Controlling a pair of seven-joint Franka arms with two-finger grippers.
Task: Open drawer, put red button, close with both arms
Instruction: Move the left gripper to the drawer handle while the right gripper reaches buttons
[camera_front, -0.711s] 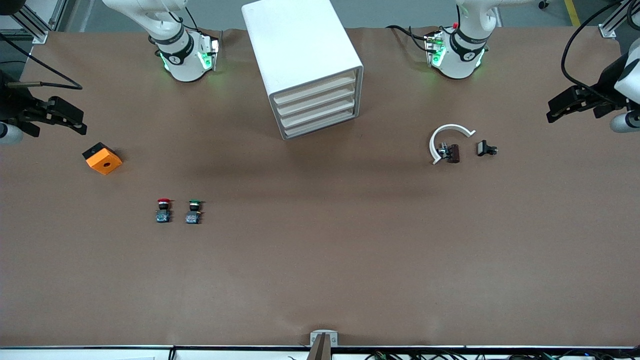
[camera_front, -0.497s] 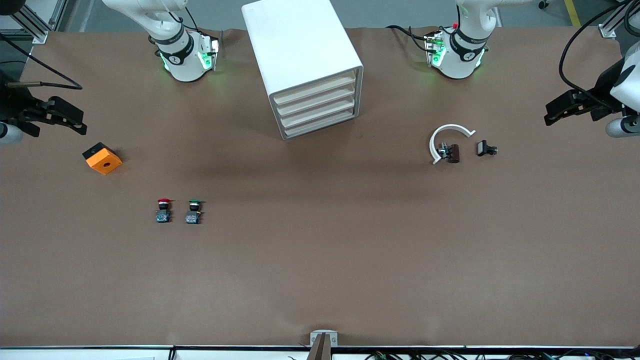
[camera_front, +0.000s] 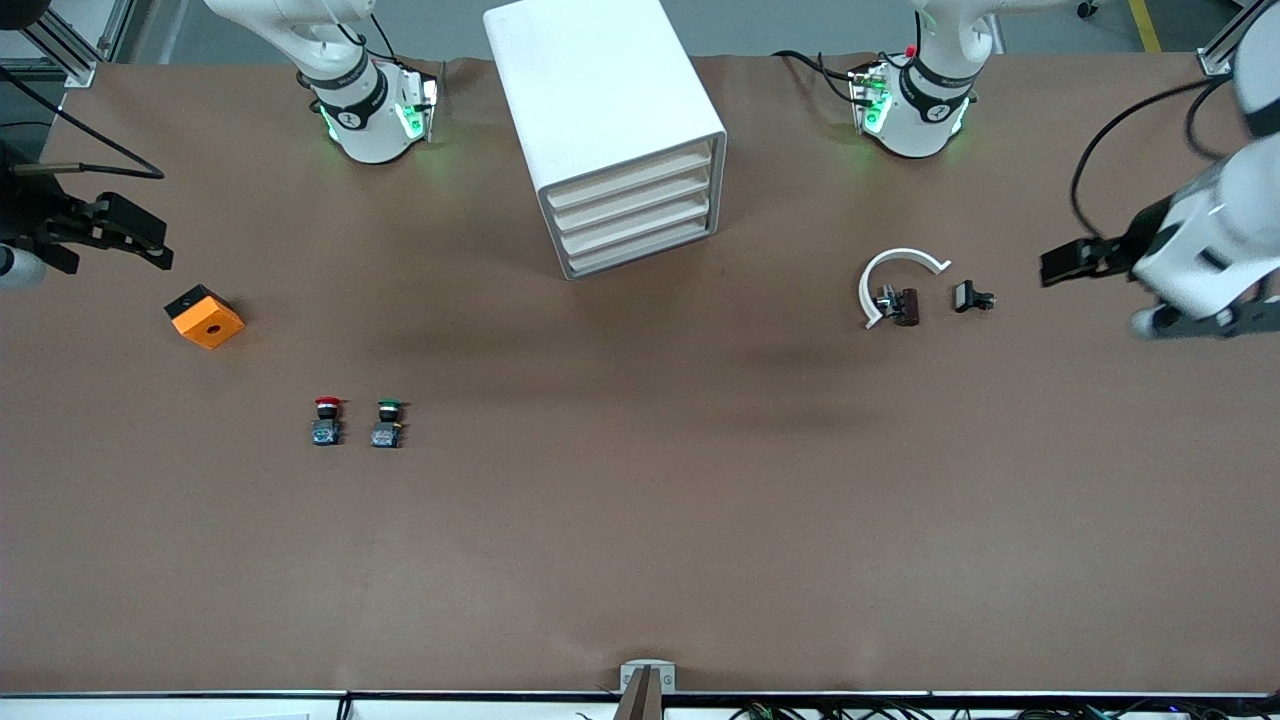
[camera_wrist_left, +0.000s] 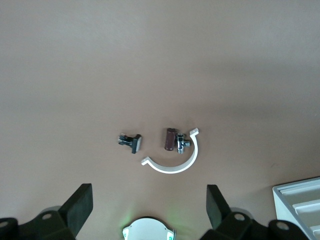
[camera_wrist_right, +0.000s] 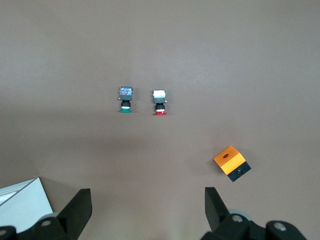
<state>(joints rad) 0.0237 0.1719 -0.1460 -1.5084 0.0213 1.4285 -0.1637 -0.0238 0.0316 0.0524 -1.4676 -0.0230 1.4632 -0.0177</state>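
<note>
The white cabinet (camera_front: 605, 120) stands between the two arm bases, and its four beige-edged drawers (camera_front: 632, 215) are all shut. The red button (camera_front: 326, 420) stands on the table toward the right arm's end, beside a green one (camera_front: 387, 423). Both also show in the right wrist view, the red button (camera_wrist_right: 159, 102) next to the green button (camera_wrist_right: 125, 99). My right gripper (camera_front: 140, 240) (camera_wrist_right: 147, 207) is open and empty, up over the table's edge near the orange block. My left gripper (camera_front: 1065, 265) (camera_wrist_left: 148, 207) is open and empty, over the table beside a small black clip.
An orange block (camera_front: 204, 316) (camera_wrist_right: 231, 162) lies farther from the front camera than the buttons. A white C-shaped ring (camera_front: 895, 275) (camera_wrist_left: 175, 164), a brown part (camera_front: 907, 306) (camera_wrist_left: 170, 139) and a black clip (camera_front: 972, 297) (camera_wrist_left: 131, 142) lie toward the left arm's end.
My left arm has swung in from the table's end, bringing its gripper over the table toward the black clip and white ring. The right arm has not moved.
</note>
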